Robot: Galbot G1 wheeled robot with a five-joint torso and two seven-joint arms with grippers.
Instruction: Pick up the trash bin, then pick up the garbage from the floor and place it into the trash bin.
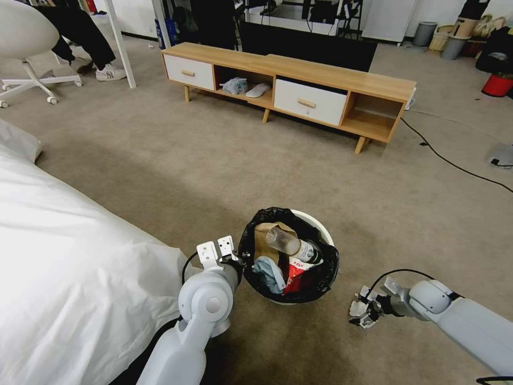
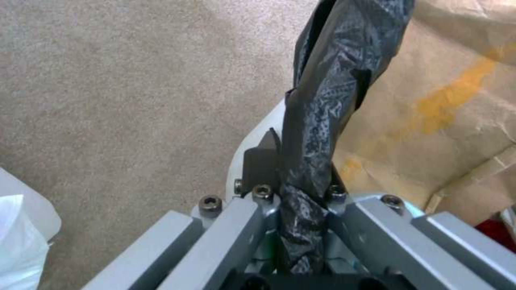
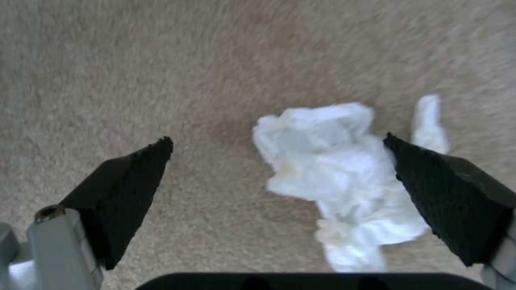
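Observation:
The trash bin (image 1: 320, 224), white with a black bag over its rim, stands on the floor (image 1: 214, 160) just in front of me. It holds garbage: a brown paper bag (image 2: 446, 100), a clear bottle (image 1: 291, 245) and a red-and-white carton (image 1: 293, 272). My left gripper (image 1: 235, 261) is shut on the bin's near-left rim, and the left wrist view shows the black bag (image 2: 322, 100) pinched between the fingers (image 2: 261, 163). My right gripper (image 1: 362, 314) hangs low over the carpet to the right of the bin. It is open, and a crumpled white tissue (image 3: 333, 169) lies on the carpet between its fingertips (image 3: 134, 177).
A bed with a white sheet (image 1: 64, 256) fills the left side, close to my left arm. A low wooden TV stand (image 1: 288, 85) crosses the far side. A black cable (image 1: 454, 163) runs over the carpet at the right, with a red bucket (image 1: 497, 84) and grey bins (image 1: 425, 32) beyond.

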